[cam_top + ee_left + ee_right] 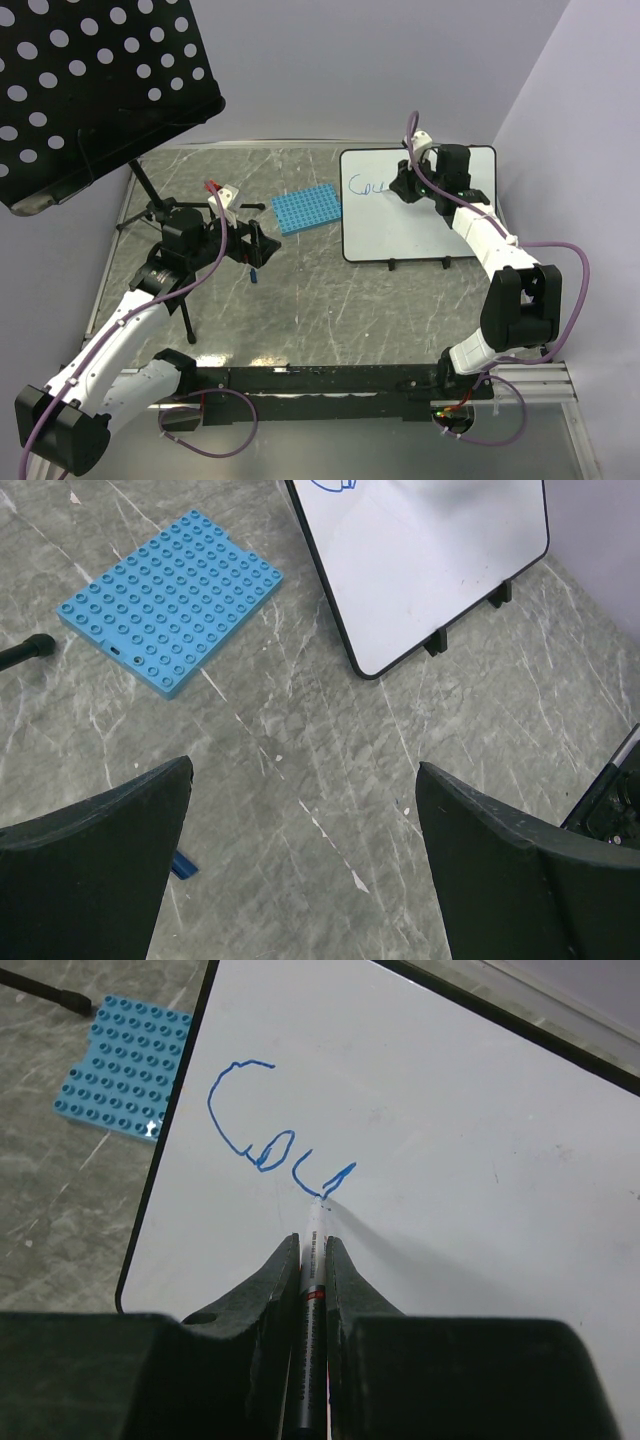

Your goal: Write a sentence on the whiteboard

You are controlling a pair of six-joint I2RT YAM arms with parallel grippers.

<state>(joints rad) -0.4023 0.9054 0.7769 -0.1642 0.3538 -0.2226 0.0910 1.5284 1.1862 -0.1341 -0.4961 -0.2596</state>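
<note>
- The whiteboard (420,225) sits at the far right of the table (330,310), its long sides running left to right in the top view. Two small black feet show along its near edge.
- The sentence (275,1145) is blue marker script in the board's upper left corner. What can be read is "Cou".
- A marker (312,1285) with a pale barrel has its tip touching the board at the end of the last stroke, just right of the "u".
- The right pincer (313,1244) is pressed together on the marker, one dark finger on each side of the barrel. The right arm reaches over the board from its right side.
- A blue studded plate (170,600) lies flat on the table just left of the whiteboard, near its left edge but apart from it.
- The left pincer (302,770) is spread wide and pinches nothing. It hangs above bare table, left of the plate and well apart from the board.
- A small blue piece (185,865) lies on the table under the left pincer, partly hidden by one finger.
- A black perforated stand (90,80) rises at the table's far left.
</note>
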